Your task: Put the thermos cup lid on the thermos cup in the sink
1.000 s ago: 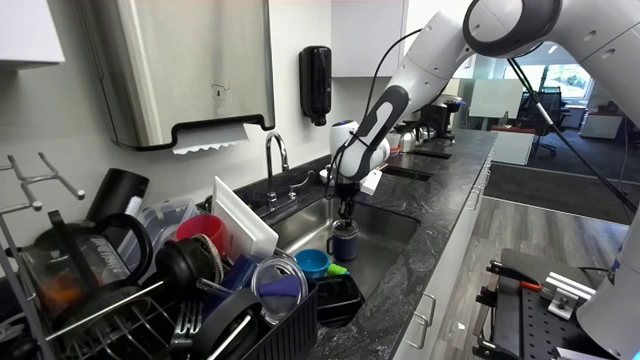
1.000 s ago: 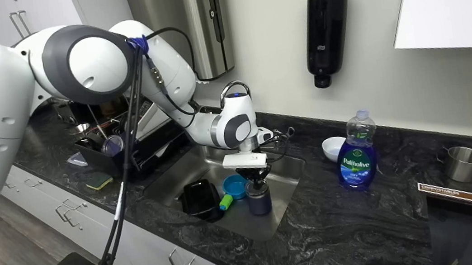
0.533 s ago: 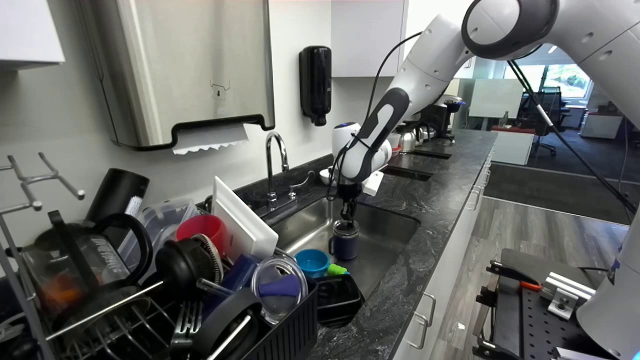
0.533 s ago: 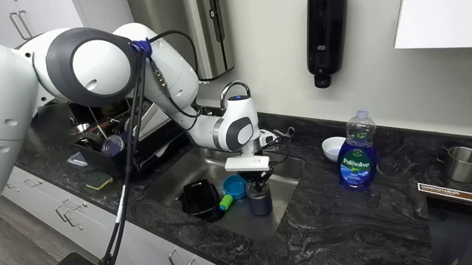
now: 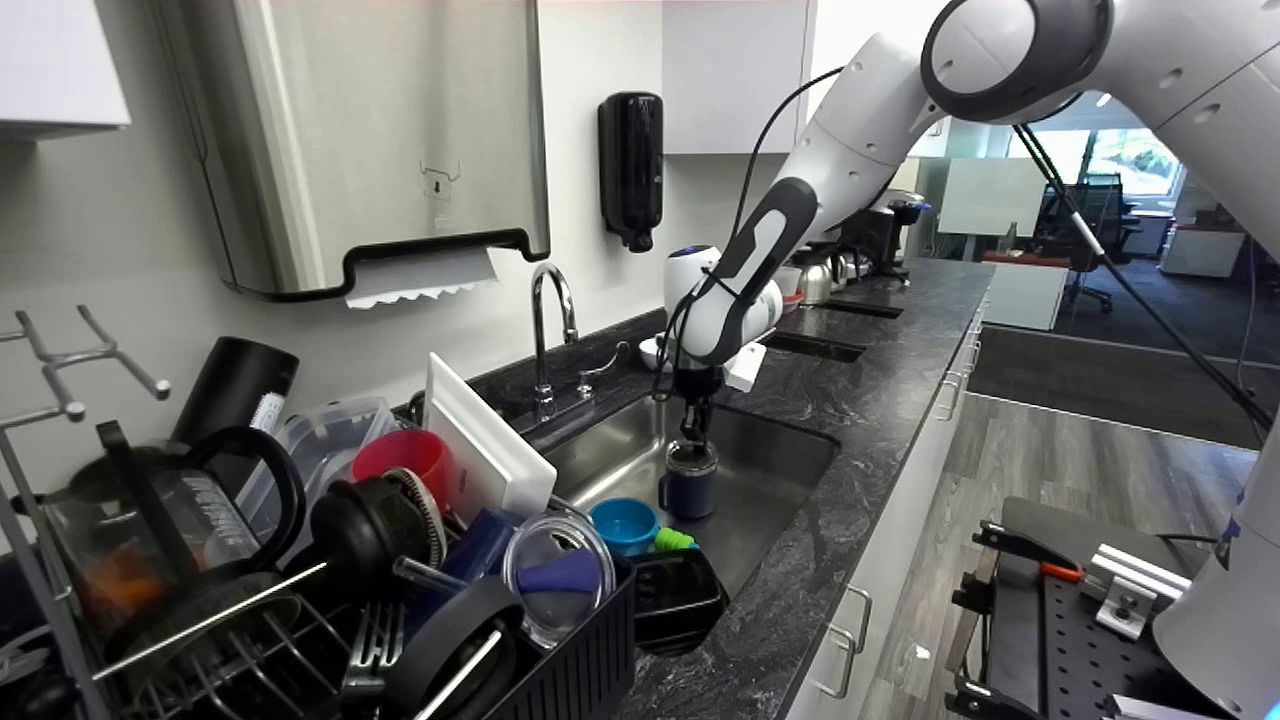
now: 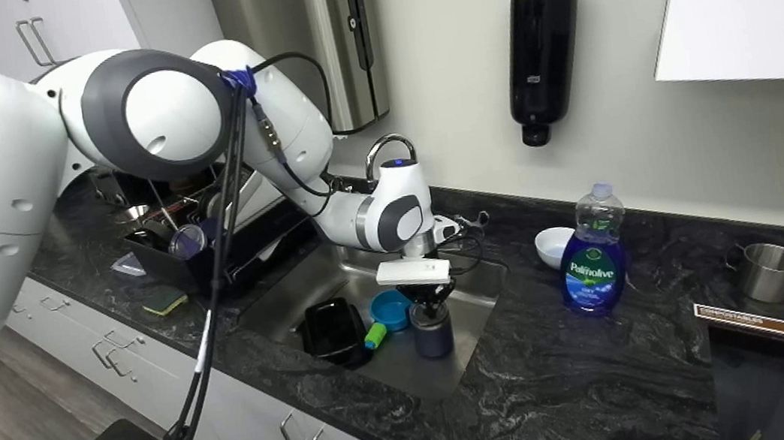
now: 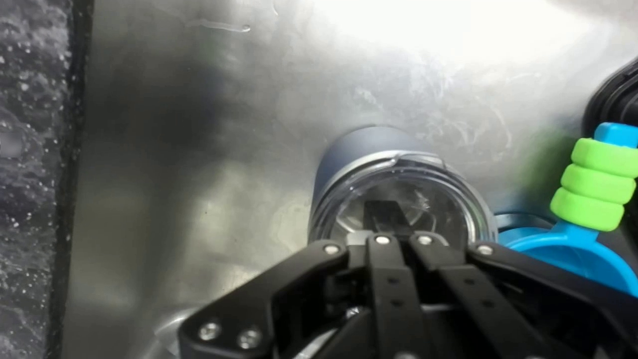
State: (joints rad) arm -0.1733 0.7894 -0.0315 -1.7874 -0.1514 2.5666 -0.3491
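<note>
The dark blue thermos cup [image 5: 690,495] stands upright in the steel sink [image 7: 199,149], its handle showing in an exterior view. Across its mouth lies the clear round thermos cup lid [image 7: 428,199] with a pale rim. Whether the lid is pressed fully down all round I cannot tell. My gripper [image 7: 384,212] points straight down over the lid's middle, its fingers together with nothing between them. The tips appear to be at the lid's surface; exact contact is unclear. In an exterior view the gripper [image 6: 430,311] hides part of the lid.
Beside the cup lie a blue bowl-like piece [image 6: 390,309] with a green grip [image 7: 593,184] and a black container [image 6: 334,330]. The chrome faucet [image 5: 543,340] rises behind the sink. A crowded dish rack [image 5: 590,660] stands at one end, a soap bottle [image 6: 592,262] near the other.
The arm has sunk slightly, and the gripper has shifted a little to the right in both exterior views. The cup has moved slightly the same way. The jaws have stayed together.
</note>
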